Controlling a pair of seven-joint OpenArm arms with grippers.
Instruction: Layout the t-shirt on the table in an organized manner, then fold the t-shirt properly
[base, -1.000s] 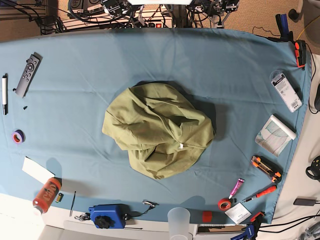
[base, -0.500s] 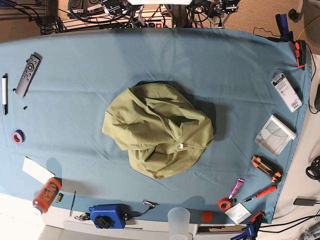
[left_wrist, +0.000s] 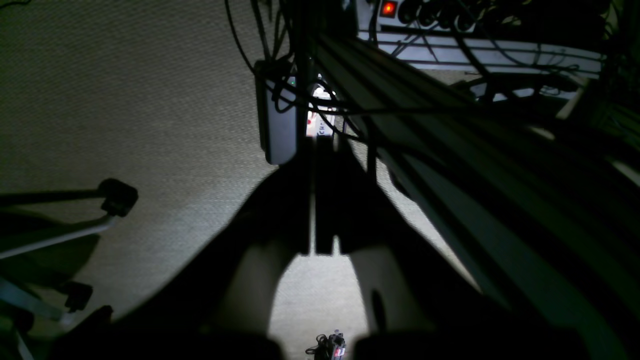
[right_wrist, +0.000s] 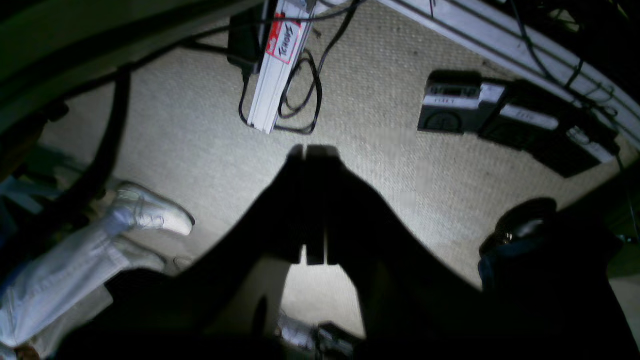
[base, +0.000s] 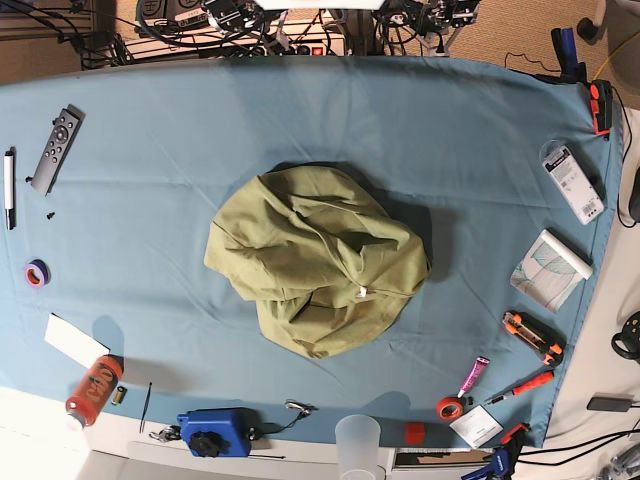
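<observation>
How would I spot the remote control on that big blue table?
Start at the blue table and go to its far left corner in the base view. The remote control lies there, slanted, beside a white pen. It is the only grey slab with dark buttons.

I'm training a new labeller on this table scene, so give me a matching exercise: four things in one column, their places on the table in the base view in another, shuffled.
Things:
1. t-shirt
2. remote control
3. orange bottle
4. purple tape roll

Places:
A. bottom-left corner, lying on its side
B. crumpled in the middle
C. upper left, beside a pen
D. left edge, halfway down

Pairs: 1-B, 2-C, 3-A, 4-D
</observation>
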